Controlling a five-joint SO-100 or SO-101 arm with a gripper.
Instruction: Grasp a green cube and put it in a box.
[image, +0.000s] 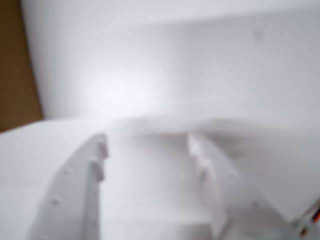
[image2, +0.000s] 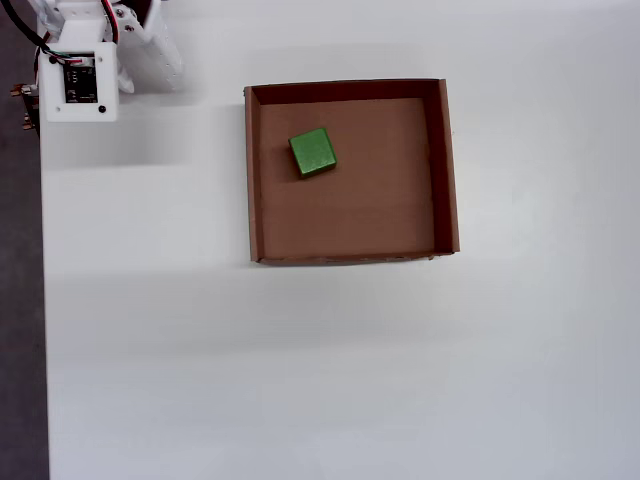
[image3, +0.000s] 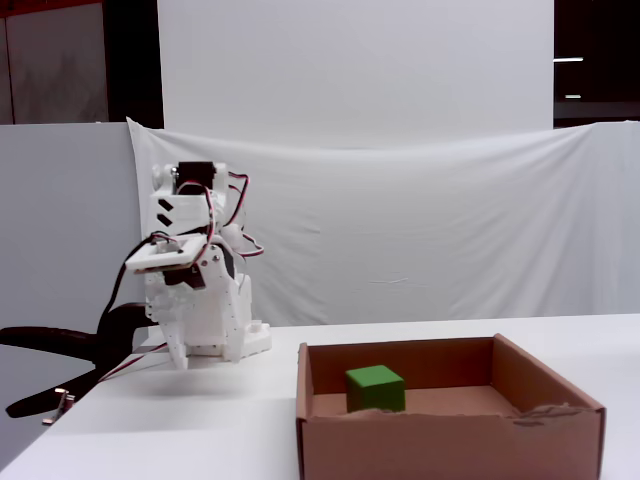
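Green cube (image2: 313, 152) sits on the floor of the box (image2: 445, 170), in the upper-left part as the overhead view shows it, clear of all four walls, nearest the left and top walls. Bright, even green, matte faces, no markings. Edges turned slightly off the box's walls. Top face reads lighter, a thin darker side face shows along its lower edge. In the fixed view the cube (image3: 376, 388) rests flat on the bottom, left of centre, its top face paler than its front face, its height close to that of the walls.

Box (image3: 450, 440): brown cardboard, shallow, roughly square, low thin walls, plain flat bottom. Front wall's top edge looks a little ragged toward the right in the fixed view. It stands on a white table (image2: 300, 370).

Arm (image3: 195, 290) folded back over its base, white plastic with red and black wires, well apart from the box, at the table's upper-left corner in the overhead view.

Wrist view is blurred. Gripper (image: 147, 145) shows two white fingers (image: 75, 190) entering from below with a clear gap between them, nothing held; jaws moderately apart. White surface beyond, a brown strip at the left edge.
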